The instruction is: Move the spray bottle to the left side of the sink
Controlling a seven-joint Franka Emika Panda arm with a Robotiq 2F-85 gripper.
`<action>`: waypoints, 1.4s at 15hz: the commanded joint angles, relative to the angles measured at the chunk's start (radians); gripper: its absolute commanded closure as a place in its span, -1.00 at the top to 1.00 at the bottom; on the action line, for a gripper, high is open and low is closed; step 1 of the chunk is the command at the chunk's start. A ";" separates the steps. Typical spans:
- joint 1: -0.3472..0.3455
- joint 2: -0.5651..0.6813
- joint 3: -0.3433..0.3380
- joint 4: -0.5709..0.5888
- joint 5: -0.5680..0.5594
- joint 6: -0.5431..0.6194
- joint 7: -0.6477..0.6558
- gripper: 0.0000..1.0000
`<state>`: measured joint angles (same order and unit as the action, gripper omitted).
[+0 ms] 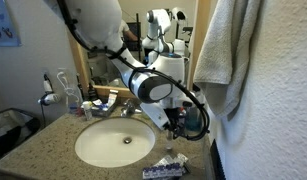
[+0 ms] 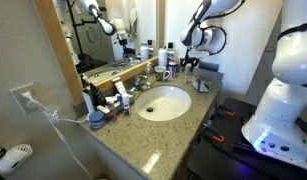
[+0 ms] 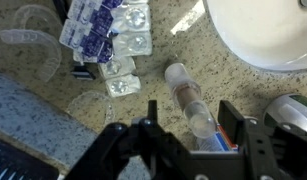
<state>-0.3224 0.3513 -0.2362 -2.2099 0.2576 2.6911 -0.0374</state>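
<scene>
Gripper (image 3: 183, 150), mine, nearest the wrist lens: fingers (image 3: 248, 150) spread wide apart, nothing held, hanging above the countertop (image 3: 168, 45). Item one, spray bottle (image 3: 188, 100): small, clear, cylindrical, standing upright on the speckled stone just ahead of my open jaws, long axis vertical, near the sink (image 3: 258, 45) rim but not touching it. Not yet lifted; the whole carry across the basin remains. Handling, by my estimate: light, thin-walled plastic, stiff enough to take a moderate squeeze yet liable to dent under a hard one. The smooth round barrel makes it slippery and ready to tip over if one pad lands first. Fill level cannot be read. Which end carries the nozzle I cannot tell for sure. Recommended hold: across the barrel at mid-length, jaws square to the long axis, both pads meeting it together, closing gently. Neighbours: blister packs (image 3: 108, 25), beyond the bottle and apart from it. Red-and-blue item (image 3: 228, 135), unidentified, just beside the bottle, so I would keep that finger from snagging it on descent.
</scene>
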 commanded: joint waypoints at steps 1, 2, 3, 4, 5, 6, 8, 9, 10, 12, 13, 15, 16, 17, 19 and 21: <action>-0.017 0.010 0.015 0.014 0.000 0.014 -0.003 -0.29; -0.016 0.010 0.015 0.015 -0.002 0.014 -0.003 -0.47; -0.015 0.011 0.013 0.015 -0.004 0.014 -0.001 -0.60; -0.015 0.012 0.013 0.016 -0.004 0.013 -0.001 -0.77; -0.015 0.012 0.014 0.017 -0.004 0.013 -0.001 -0.90; -0.015 0.013 0.013 0.017 -0.004 0.014 0.000 -0.92; -0.015 0.013 0.015 0.018 -0.003 0.014 -0.001 -0.84; -0.016 0.011 0.016 0.019 -0.002 0.011 -0.002 -0.84; -0.011 0.003 0.014 0.017 -0.008 0.006 0.002 -0.84; 0.014 -0.024 -0.005 0.007 -0.047 -0.003 0.031 -0.84; 0.030 -0.035 -0.019 0.005 -0.077 -0.014 0.056 -0.84; 0.084 -0.072 -0.071 -0.001 -0.180 -0.048 0.160 -0.84; 0.107 -0.098 -0.090 -0.004 -0.232 -0.070 0.203 -0.84; 0.130 -0.123 -0.105 -0.005 -0.283 -0.099 0.242 -0.84; 0.159 -0.179 -0.105 -0.008 -0.358 -0.172 0.293 -0.84; 0.176 -0.232 -0.076 -0.013 -0.401 -0.249 0.309 -0.84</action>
<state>-0.1794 0.2203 -0.3276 -2.1954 -0.0806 2.5478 0.2293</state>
